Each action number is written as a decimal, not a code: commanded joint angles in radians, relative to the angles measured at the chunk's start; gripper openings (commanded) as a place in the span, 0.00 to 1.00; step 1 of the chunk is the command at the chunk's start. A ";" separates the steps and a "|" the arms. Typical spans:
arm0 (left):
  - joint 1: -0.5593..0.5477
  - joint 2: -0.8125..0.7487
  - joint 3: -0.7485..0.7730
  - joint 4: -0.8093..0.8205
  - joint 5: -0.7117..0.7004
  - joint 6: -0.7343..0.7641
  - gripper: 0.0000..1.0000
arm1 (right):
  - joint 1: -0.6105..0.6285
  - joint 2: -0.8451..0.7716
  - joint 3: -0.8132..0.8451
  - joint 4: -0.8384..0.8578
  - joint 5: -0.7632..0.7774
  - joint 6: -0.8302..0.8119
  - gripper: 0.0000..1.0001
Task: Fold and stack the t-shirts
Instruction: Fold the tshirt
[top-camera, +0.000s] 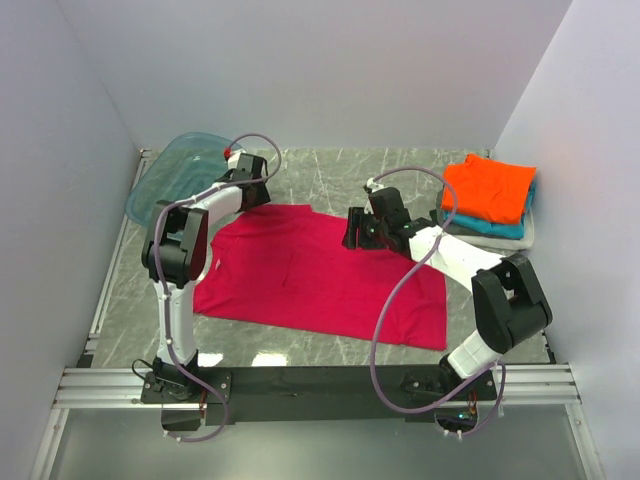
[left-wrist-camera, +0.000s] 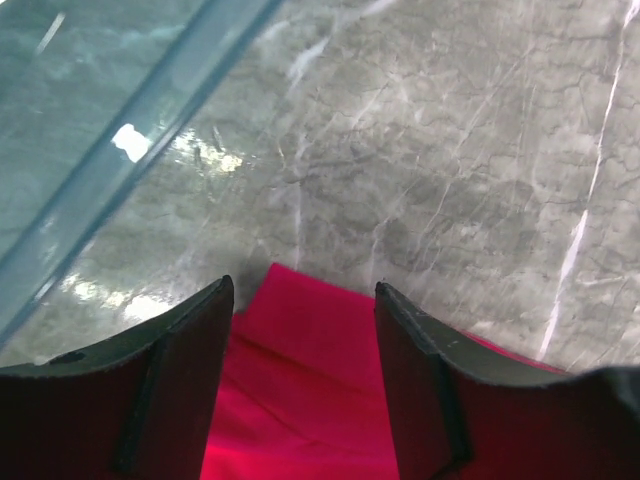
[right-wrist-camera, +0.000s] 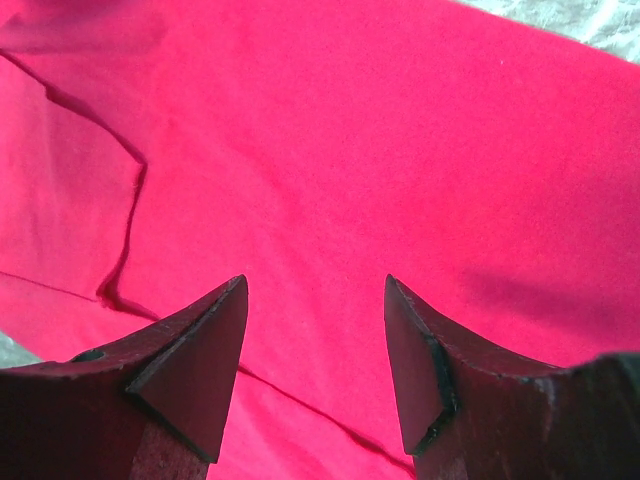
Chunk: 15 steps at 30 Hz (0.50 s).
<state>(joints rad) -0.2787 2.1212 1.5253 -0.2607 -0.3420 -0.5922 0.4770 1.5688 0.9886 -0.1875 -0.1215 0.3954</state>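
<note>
Fold stage: crimson t-shirt (top-camera: 310, 275) lies spread at worktop (top-camera: 330, 175) centre. Left gripper (left-wrist-camera: 305, 300) and right gripper (right-wrist-camera: 315, 290), both open and empty, hover over its far edge. Next, probably: descend and pinch the fabric.

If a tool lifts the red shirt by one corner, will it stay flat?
Probably not: the red shirt lies flat with soft creases, so it should hang limp. It looks thin, likely light. Pushed, it may bunch rather than slide.
</note>
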 joint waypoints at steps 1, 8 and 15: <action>-0.004 0.016 0.027 -0.018 0.023 -0.017 0.62 | -0.006 0.010 -0.007 0.017 0.002 -0.004 0.64; -0.004 0.019 0.012 -0.012 0.038 -0.012 0.43 | -0.008 0.017 -0.002 0.016 0.002 -0.003 0.63; -0.005 -0.071 -0.031 0.053 0.072 -0.001 0.00 | -0.009 0.011 -0.005 0.011 0.014 -0.006 0.63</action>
<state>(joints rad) -0.2790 2.1342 1.5188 -0.2584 -0.3016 -0.5980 0.4770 1.5772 0.9886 -0.1879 -0.1207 0.3954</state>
